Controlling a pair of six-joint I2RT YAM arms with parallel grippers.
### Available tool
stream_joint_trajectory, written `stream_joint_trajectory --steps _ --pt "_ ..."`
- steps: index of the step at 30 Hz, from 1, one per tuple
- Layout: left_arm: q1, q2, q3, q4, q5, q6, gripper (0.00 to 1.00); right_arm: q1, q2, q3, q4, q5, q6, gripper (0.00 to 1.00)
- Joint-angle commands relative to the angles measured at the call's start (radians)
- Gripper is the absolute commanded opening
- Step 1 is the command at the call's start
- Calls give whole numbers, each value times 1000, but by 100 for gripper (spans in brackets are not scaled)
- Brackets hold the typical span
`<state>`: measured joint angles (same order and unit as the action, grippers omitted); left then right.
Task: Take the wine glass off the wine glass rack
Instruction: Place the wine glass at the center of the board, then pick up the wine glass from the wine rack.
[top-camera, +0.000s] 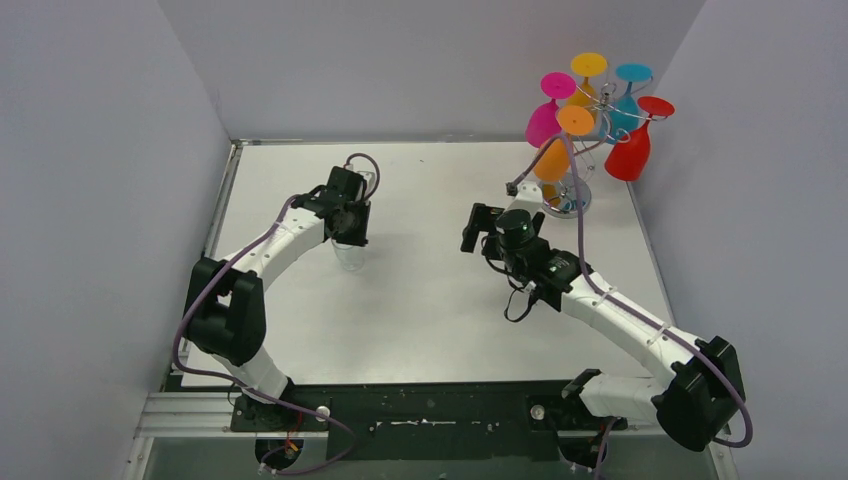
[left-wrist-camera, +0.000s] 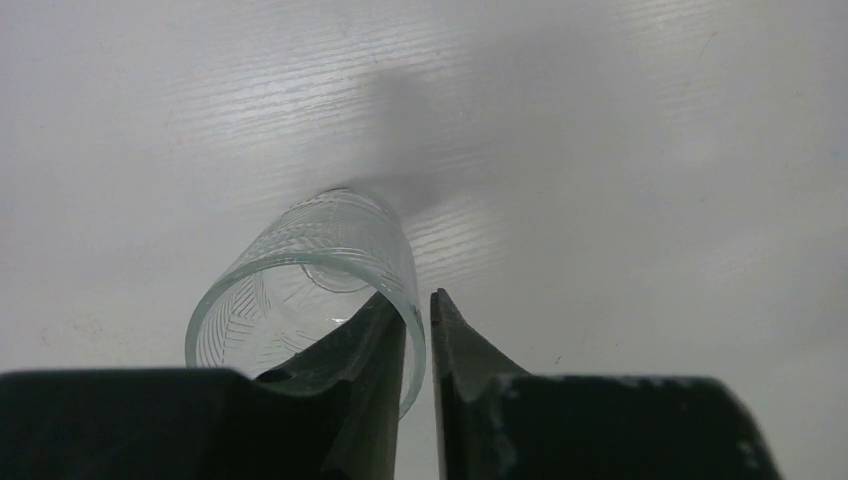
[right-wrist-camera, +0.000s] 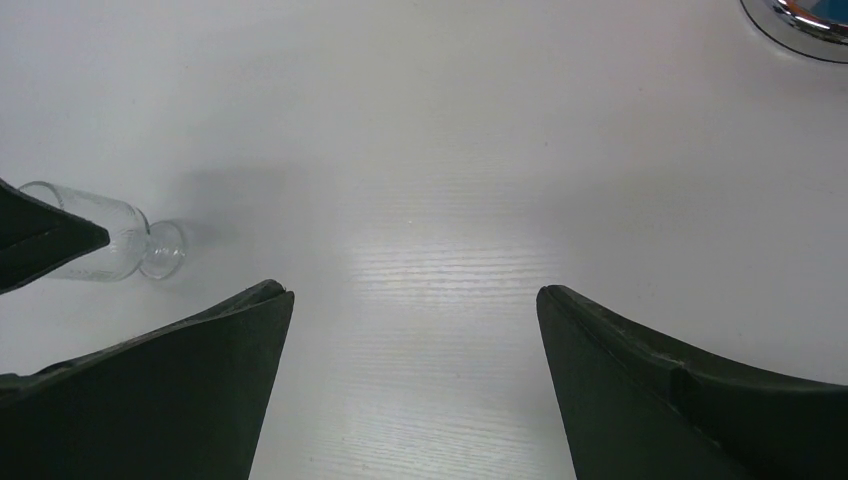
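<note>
Left of centre in the top view, the left tool (top-camera: 349, 240) points down at the bench (top-camera: 430, 320) and is closed on the clear glass (top-camera: 350, 258). In the left wrist view one finger (left-wrist-camera: 460, 350) is outside the rim and the other inside, so the glass wall is pinched between them; whether its foot touches the bench I cannot tell. Right of centre, the right tool (top-camera: 472, 232) is spread wide and holds nothing; its own view shows only bare bench between the fingers. At the upper right stands the rack (top-camera: 590, 130), well apart from the clear glass; five coloured glasses (top-camera: 628, 150) hang on it, feet up.
</note>
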<state>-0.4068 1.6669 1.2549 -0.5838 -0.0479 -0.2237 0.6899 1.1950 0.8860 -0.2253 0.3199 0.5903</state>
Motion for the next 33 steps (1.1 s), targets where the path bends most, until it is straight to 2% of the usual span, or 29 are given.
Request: stream_joint_trajectory --steps 1,5,9,11,13,16,21,25,28,33 --pt "-3 -31 14 16 39 -3 18 -73 -25 91 -86 -92 43 99" --pt "-2 -56 15 15 47 -7 45 -94 -12 149 -176 -141 139 99" --pt "-1 -84 60 -30 69 9 59 -100 17 244 -266 -280 230 98" --pt "1 -121 61 -32 64 13 70 -101 29 284 -318 -340 238 97" --pt "4 -160 47 -8 67 2 77 -101 26 285 -334 -346 220 98" --pt "5 -209 34 39 97 -32 81 -110 1 264 -330 -230 206 98" --pt "11 -341 -43 121 116 -58 82 -153 -34 297 -219 -210 121 98" --pt "25 -483 -149 179 57 -61 86 -195 -14 368 -199 -184 63 98" --pt "34 -604 -239 206 -23 -61 88 -243 22 462 -204 -260 17 98" --pt "46 -780 -367 270 -143 -33 95 -307 67 624 -215 -281 -34 97"
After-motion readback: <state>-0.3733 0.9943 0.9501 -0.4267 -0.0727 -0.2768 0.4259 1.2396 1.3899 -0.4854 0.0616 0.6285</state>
